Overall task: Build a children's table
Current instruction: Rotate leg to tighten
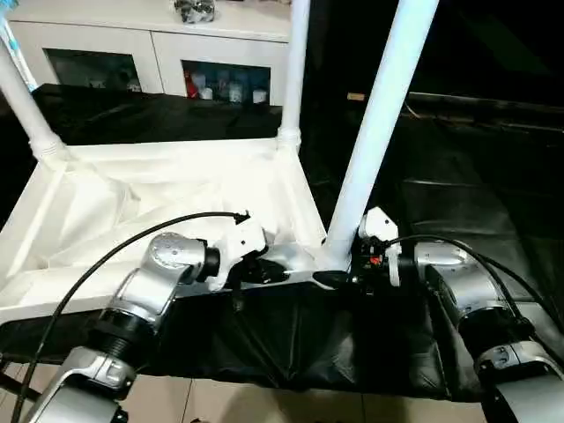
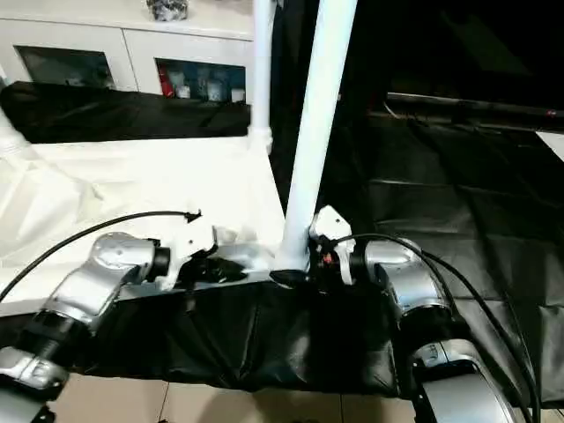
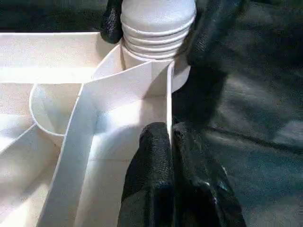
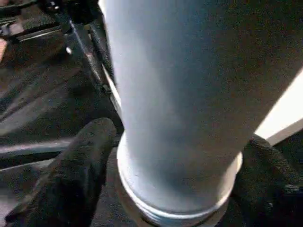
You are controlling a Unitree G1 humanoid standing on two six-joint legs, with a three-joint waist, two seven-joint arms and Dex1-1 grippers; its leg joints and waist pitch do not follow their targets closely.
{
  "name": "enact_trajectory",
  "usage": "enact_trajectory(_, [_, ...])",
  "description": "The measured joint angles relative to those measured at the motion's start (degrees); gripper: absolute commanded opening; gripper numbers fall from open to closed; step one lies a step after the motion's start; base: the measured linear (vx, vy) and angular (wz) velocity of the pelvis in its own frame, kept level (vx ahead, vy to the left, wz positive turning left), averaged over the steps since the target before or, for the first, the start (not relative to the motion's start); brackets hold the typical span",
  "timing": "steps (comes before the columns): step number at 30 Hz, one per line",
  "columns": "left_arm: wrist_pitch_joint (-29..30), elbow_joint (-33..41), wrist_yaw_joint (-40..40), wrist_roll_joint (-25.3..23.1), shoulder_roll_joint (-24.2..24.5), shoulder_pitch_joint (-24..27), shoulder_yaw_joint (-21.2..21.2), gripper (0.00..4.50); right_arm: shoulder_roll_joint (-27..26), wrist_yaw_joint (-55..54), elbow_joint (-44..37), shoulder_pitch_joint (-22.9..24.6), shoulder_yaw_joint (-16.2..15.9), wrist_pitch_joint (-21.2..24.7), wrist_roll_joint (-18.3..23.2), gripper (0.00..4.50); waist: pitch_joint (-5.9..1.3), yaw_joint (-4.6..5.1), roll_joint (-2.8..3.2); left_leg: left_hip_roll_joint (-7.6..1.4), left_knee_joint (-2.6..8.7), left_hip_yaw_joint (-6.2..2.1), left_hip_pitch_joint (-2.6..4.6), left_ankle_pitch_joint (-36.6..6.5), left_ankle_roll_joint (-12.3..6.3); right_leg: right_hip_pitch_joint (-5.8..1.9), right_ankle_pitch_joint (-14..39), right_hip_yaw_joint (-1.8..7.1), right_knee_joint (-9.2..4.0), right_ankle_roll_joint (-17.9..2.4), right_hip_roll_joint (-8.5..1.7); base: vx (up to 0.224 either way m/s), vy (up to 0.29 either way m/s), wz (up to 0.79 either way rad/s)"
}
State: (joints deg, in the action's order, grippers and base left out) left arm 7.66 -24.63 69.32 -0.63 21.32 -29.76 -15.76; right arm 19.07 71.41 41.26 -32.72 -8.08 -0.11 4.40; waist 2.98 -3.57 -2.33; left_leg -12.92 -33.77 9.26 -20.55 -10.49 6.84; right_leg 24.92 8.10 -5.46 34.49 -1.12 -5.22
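The white tabletop lies upside down on the black-draped work table, ribbed underside up. Three white legs stand in its corner sockets: one at the far left, one at the back right and one at the near right corner. My left gripper is shut on the thin near rim wall of the tabletop, just left of that near right socket. My right gripper reaches in from the right. Its two black fingers lie against both sides of the near right leg's ribbed base.
The black-draped work table stretches away to the right of the tabletop. A white glass-door cabinet stands behind it. Pale floor shows below the table's near edge. A black cable arcs over my left forearm.
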Motion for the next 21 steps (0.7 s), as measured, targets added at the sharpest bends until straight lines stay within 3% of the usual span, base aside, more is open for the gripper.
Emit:
enact_trajectory(5, [0.22,0.29,0.73,0.24,0.1,0.28,-0.47,0.0,0.33,0.35,-1.48,1.3,-0.31,0.66,0.3,2.88,-0.01,-0.06,-0.01,0.0,0.0,0.0,0.0,0.0,0.0,-0.01,0.0,0.01,0.01,0.0,0.0,0.0,0.0,0.0])
enact_trajectory(10, [0.02,-0.15,-2.95,-0.87,-1.47,0.19,-0.21,0.0,-0.45,-2.87,-1.47,1.4,0.55,1.51,0.07,2.77,-0.02,-0.12,0.01,0.02,-0.06,0.06,0.03,0.0,0.0,-0.06,0.0,0.1,0.02,0.01,-0.03,0.0,0.0,0.0])
enact_trajectory(17, [2.85,-5.34,-18.74,-4.36,-8.29,-2.93,1.42,0.0,-8.87,-29.56,5.55,-1.88,6.35,2.26,-1.17,2.74,-0.03,1.16,-0.03,0.03,-0.14,0.14,0.15,0.01,0.02,-0.03,0.01,0.11,0.0,0.03,-0.03,0.0,0.0,0.0])
enact_trajectory(21, [4.81,-6.42,-23.84,-5.48,-10.93,-4.16,1.9,0.0,-12.18,-38.97,7.56,-3.46,8.57,2.4,-1.15,2.74,-0.04,1.37,-0.01,0.02,-0.09,0.15,0.1,0.0,0.0,0.01,0.01,0.11,-0.02,0.03,-0.03,0.0,0.0,0.0])
